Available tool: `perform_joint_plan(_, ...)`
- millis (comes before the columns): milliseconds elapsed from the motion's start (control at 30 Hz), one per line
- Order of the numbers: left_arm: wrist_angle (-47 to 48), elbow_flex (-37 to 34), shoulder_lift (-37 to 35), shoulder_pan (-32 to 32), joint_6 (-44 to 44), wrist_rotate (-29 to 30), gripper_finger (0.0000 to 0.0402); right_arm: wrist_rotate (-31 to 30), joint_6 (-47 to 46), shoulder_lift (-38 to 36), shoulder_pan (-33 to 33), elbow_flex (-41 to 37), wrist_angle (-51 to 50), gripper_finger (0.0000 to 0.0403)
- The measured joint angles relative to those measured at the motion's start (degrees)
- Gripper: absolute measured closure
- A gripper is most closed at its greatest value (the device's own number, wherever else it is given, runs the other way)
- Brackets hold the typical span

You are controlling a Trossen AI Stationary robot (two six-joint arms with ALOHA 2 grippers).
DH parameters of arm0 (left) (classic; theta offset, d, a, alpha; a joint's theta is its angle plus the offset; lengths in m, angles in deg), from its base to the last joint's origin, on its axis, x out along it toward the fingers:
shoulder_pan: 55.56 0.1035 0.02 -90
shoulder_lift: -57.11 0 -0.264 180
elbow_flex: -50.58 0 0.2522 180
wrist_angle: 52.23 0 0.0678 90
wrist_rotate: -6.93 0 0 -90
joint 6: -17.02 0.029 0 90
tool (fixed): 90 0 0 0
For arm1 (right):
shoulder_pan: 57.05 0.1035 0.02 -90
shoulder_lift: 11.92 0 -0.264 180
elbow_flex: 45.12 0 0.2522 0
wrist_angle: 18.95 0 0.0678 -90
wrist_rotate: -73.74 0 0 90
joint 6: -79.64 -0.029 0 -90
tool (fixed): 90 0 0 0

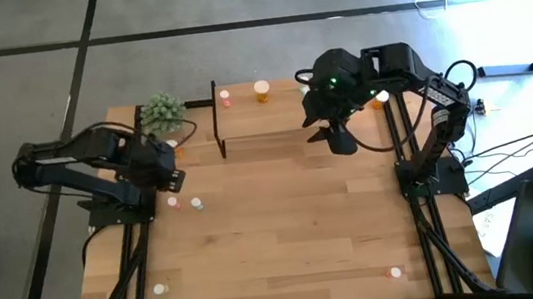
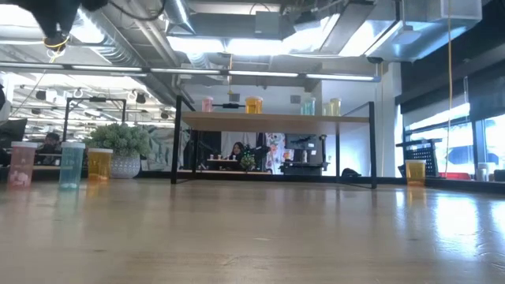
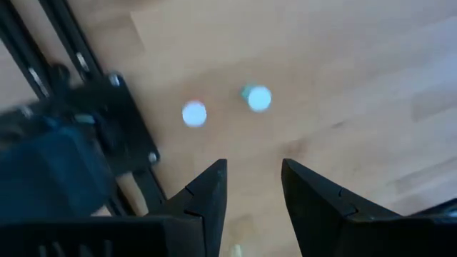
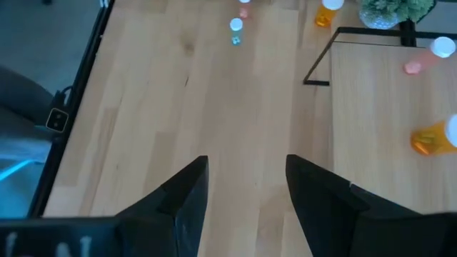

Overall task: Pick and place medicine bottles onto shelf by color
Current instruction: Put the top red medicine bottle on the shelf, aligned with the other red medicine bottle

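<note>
The shelf (image 1: 273, 119), a light-wood board on a black frame, stands at the table's far middle. A pink bottle (image 1: 225, 98) and an orange bottle (image 1: 262, 91) stand on it; the low view shows a pale green bottle (image 2: 308, 106) and a yellow bottle (image 2: 334, 106) there too. My left gripper (image 3: 253, 168) hangs open above the table's left part, over a pink bottle (image 3: 194, 113) and a pale green bottle (image 3: 258, 98) that stand upright on the tabletop. My right gripper (image 4: 246, 164) is open and empty, above the shelf's right end (image 1: 334, 140).
A spiky green potted plant (image 1: 163, 112) sits left of the shelf, with an orange bottle (image 1: 178, 145) beside it. More bottles stand near the front edge (image 1: 160, 288) (image 1: 395, 273), and an orange one (image 1: 380, 99) stands right of the shelf. The table's middle is bare wood.
</note>
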Motion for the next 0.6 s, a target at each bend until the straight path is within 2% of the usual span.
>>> perform_joint_plan(333, -6.6, -12.5, 0.1, 0.0, -1.0, -6.5, 0.0273, 0.1, -0.1, 0.0, 0.0, 0.0, -0.2, 0.0212)
perform_joint_plan(600, -14.6, -17.7, 0.1, 0.0, 9.3, -7.0, 0.0273, 0.1, -0.4, 0.0, 0.0, 0.0, -0.5, 0.0212)
